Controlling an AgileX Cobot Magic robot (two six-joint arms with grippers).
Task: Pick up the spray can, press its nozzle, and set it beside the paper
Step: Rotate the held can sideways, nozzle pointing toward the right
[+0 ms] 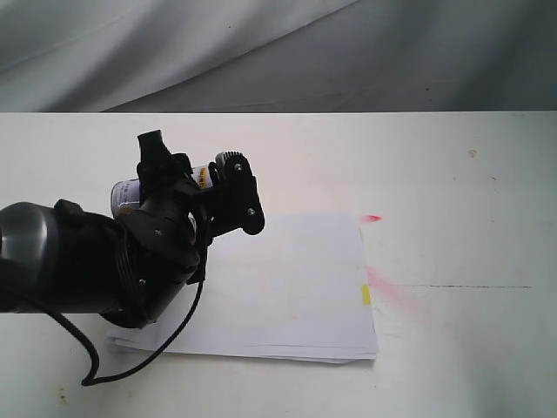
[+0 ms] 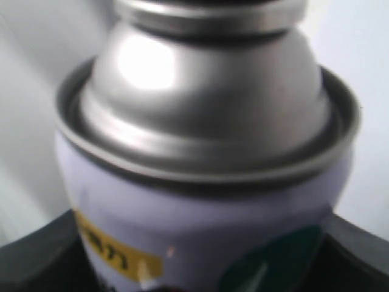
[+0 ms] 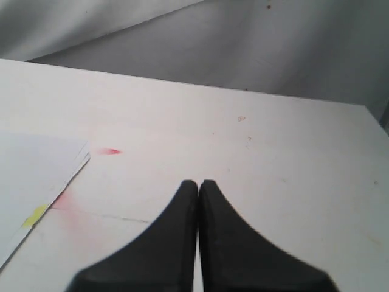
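Left gripper is clamped on the spray can. In the left wrist view the black fingers sit on either side of the labelled body, below the rolled rim, so the silver dome is clear above them. The nozzle is cropped out of that view and too small to resolve in the exterior view. The can looks lifted and tipped well off vertical, hanging over the far left corner of the paper, in the left half of the tabletop. Right gripper is pinched closed on nothing, well above the tabletop and out of the exterior view, with the paper's right edge at the left of its wrist view. Red streaks on the tabletop past that edge look like spray, but we can't tell whether the press is done. If not, we'd hold the body firmly, keep the dome free, press straight down the can's axis with the closed right tips, and aim off the sheets. For the set-down we'd bring the can upright first, land it on bare tabletop just beside a paper edge rather than on the stack, and release only once the base sits flat.
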